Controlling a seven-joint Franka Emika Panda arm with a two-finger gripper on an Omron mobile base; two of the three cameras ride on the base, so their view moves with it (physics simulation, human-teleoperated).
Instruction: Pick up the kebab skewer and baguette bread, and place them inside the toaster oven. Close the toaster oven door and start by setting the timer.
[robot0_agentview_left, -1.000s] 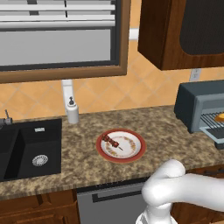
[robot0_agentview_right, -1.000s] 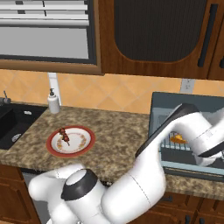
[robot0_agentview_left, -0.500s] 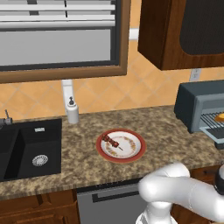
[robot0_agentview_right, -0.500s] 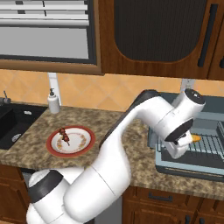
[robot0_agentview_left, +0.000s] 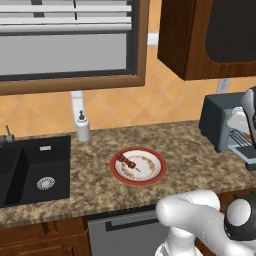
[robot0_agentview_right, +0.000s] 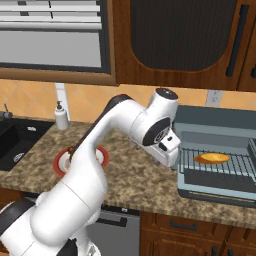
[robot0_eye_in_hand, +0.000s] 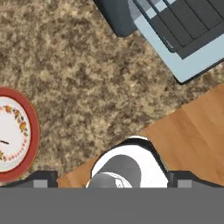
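Note:
The kebab skewer (robot0_agentview_left: 127, 162) lies on the left part of a red-rimmed plate (robot0_agentview_left: 150, 177) in the middle of the counter. On the wire rack inside the toaster oven (robot0_agentview_right: 215, 122) rests the baguette bread (robot0_agentview_right: 212, 158). The toaster oven door (robot0_agentview_right: 215, 192) is folded down flat. My gripper (robot0_agentview_right: 167, 162) hangs just left of the oven, above the counter, apart from the bread. In the hand view my gripper (robot0_eye_in_hand: 113, 178) is open with nothing between its fingertips (robot0_eye_in_hand: 41, 177), the plate's rim (robot0_eye_in_hand: 33, 131) at the left and the door (robot0_eye_in_hand: 183, 48) at the upper right.
A black sink (robot0_agentview_left: 30, 170) is set into the counter at the far left, with a soap dispenser (robot0_agentview_left: 82, 127) by its back right corner. Dark wooden cabinets (robot0_agentview_right: 180, 35) hang above the oven. The counter's front edge and wooden floor (robot0_eye_in_hand: 188, 135) show below the hand.
My hand has drawn back out of the toaster oven and swung left over the counter. The baguette bread stays on the rack. The jaws stayed open.

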